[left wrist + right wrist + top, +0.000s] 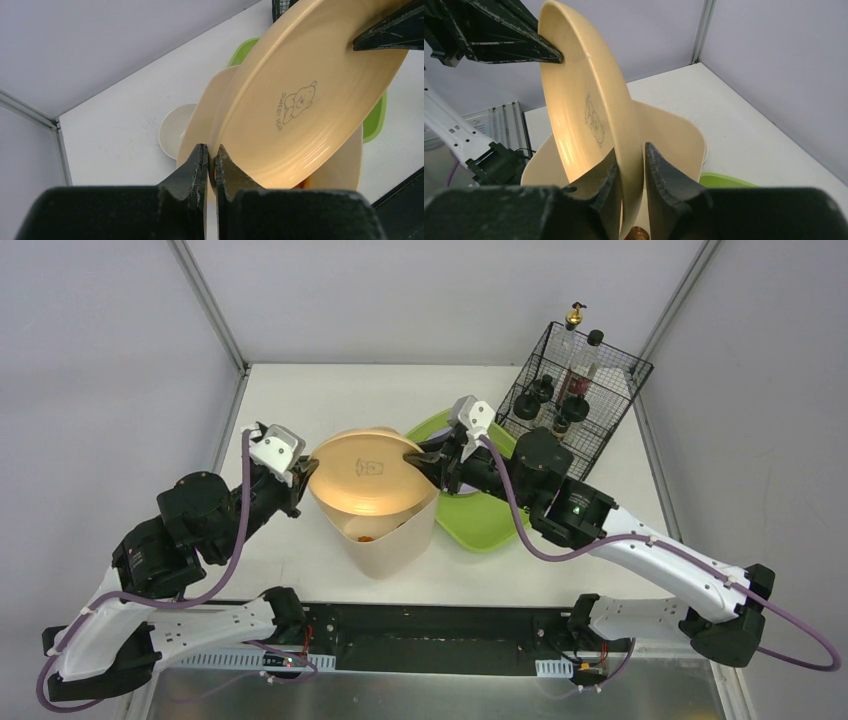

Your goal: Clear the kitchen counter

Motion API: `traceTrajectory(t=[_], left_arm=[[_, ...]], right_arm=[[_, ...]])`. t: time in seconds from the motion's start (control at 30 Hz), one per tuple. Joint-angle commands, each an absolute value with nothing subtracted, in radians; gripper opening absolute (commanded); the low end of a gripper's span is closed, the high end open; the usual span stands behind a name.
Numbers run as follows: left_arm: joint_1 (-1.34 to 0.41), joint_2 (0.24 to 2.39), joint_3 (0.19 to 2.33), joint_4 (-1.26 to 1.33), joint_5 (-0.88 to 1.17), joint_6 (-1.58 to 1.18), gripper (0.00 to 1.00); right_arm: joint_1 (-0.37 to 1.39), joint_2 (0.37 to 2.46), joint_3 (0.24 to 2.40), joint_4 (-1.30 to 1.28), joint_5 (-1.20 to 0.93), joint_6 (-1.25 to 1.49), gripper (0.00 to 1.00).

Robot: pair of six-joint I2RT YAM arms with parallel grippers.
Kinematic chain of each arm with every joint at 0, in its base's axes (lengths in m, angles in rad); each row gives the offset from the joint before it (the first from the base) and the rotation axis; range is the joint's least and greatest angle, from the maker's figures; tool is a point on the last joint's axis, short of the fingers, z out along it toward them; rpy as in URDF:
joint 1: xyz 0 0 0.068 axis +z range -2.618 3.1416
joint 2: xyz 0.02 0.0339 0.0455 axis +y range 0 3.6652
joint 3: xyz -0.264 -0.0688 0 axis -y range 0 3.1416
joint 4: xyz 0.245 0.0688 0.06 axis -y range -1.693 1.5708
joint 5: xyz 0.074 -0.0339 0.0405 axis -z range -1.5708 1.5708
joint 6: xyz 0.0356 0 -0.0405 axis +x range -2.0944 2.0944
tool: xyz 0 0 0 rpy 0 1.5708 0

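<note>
Both grippers are pinching 1 plate [370,475] by opposite edges. The left gripper [303,475] is clamping the left rim, and the right gripper [420,453] is closing its fingers on the right rim. The plate is hanging tilted over an open beige bin [385,545]. The bin is standing on the counter [330,400], the white tabletop under everything, just left of a green tray [485,525].

The main risk is the 2 arms moving unevenly, which would be twisting the plate between the pinches until 1 rim is slipping free. A smooth glazed edge is giving thin fingers little hold, so the plate could be dropping into the bin or onto the counter. Lowering too far could be pushing the bin's wall and tipping it. Tilting off-centre could be spilling scraps outside it.

The plate is covering most of the bin's inside, and only an orange scrap [365,537] is showing. A white bowl [172,131] is appearing only in the left wrist view. The bottles in the wire basket [600,410] are too small to identify.
</note>
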State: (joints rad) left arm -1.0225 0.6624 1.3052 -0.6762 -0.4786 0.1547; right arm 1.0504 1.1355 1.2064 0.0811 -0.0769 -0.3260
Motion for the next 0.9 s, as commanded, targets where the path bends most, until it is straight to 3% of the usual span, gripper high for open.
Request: traceTrajectory(t=[0.0, 0.1, 0.27, 0.37, 0.4, 0.73, 0.87], left_arm=[[-1.034, 0.669, 1.358, -0.662, -0.463, 0.104, 0.00], [-1.034, 0.674, 1.381, -0.667, -0.455, 0.086, 0.02], [-1.034, 0.679, 1.411, -0.671, -0.433, 0.066, 0.38], [-1.034, 0.675, 1.409, -0.670, -0.449, 0.059, 0.65], [-1.034, 0.669, 1.405, -0.670, -0.456, 0.060, 0.70], [-1.034, 0.645, 1.337, -0.689, -0.498, 0.004, 0.75], [-1.034, 0.678, 1.342, -0.767, -0.603, -0.160, 0.80]], right_arm=[[1.047, 1.090, 1.187, 0.149, -0.063, -0.292, 0.19], [1.046, 1.080, 1.182, 0.150, -0.043, -0.269, 0.02], [1.046, 1.061, 1.181, 0.157, 0.019, -0.222, 0.00], [1.047, 1.037, 1.176, 0.157, 0.098, -0.202, 0.00], [1.047, 1.026, 1.175, 0.156, 0.137, -0.197, 0.00], [1.010, 0.924, 1.213, 0.051, 0.573, -0.166, 0.00], [0.972, 0.893, 1.220, -0.026, 0.667, -0.128, 0.00]])
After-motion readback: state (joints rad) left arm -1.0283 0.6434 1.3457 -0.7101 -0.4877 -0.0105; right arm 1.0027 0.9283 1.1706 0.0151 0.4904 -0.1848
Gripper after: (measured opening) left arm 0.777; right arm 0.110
